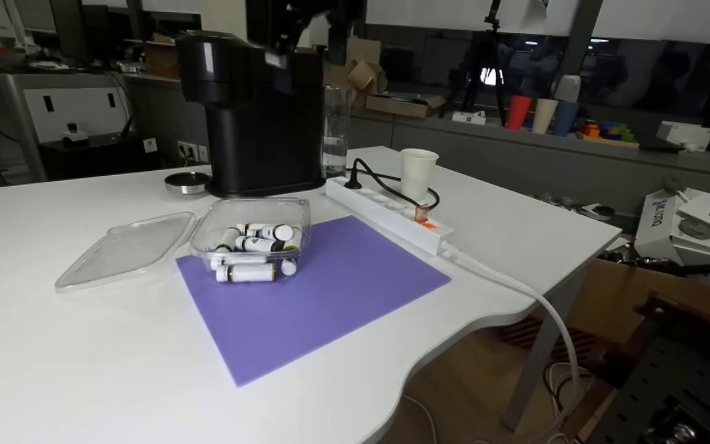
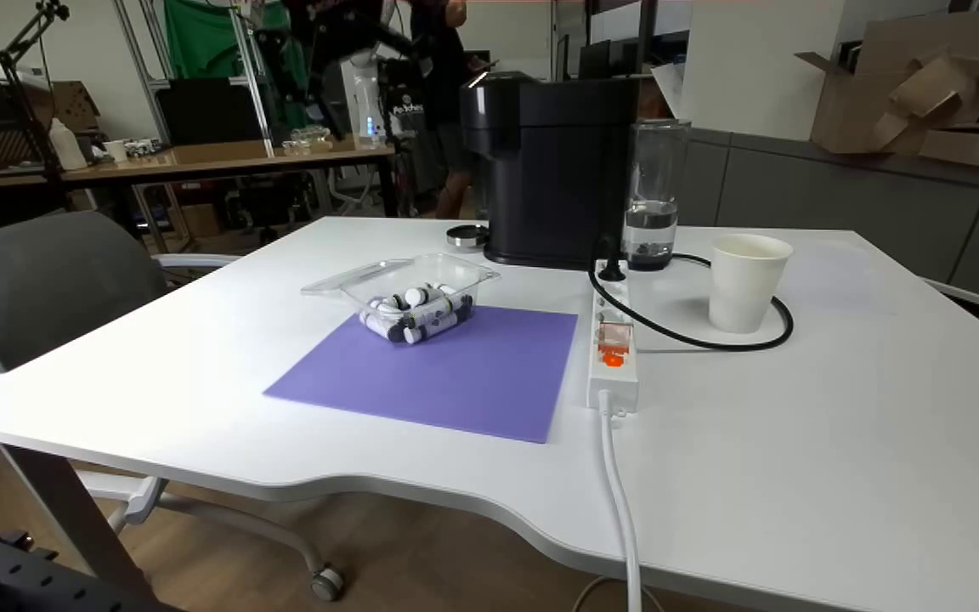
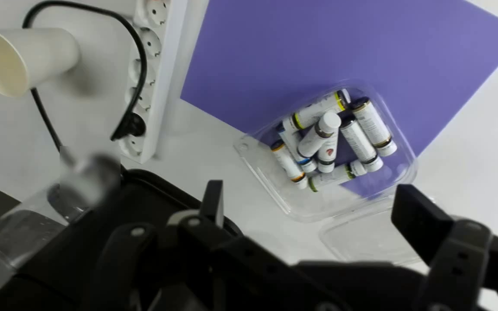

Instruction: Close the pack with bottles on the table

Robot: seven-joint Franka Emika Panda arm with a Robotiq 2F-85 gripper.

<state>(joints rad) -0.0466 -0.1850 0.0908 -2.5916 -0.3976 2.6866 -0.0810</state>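
Observation:
The pack, a clear plastic clamshell, stands open partly on a purple mat in both exterior views (image 1: 251,209) (image 2: 447,265) and the wrist view (image 3: 296,205). Its lid (image 1: 133,246) is folded out flat to the side on the white table (image 1: 114,357); the lid also shows in the wrist view (image 3: 370,237), partly behind a finger. The bottles (image 1: 262,244), several small white vials with dark bands, lie jumbled inside the tray (image 3: 331,138). My gripper (image 3: 309,185) is open and empty, high above the table, and in an exterior view (image 1: 310,61) it appears in front of the black machine.
A tall black coffee machine (image 1: 262,123) with a clear water tank (image 2: 653,204) stands behind the pack. A round metal dish (image 1: 187,182) is beside it. A white power strip (image 1: 386,213) with a black cable and a paper cup (image 2: 746,285) flank the purple mat (image 1: 324,302).

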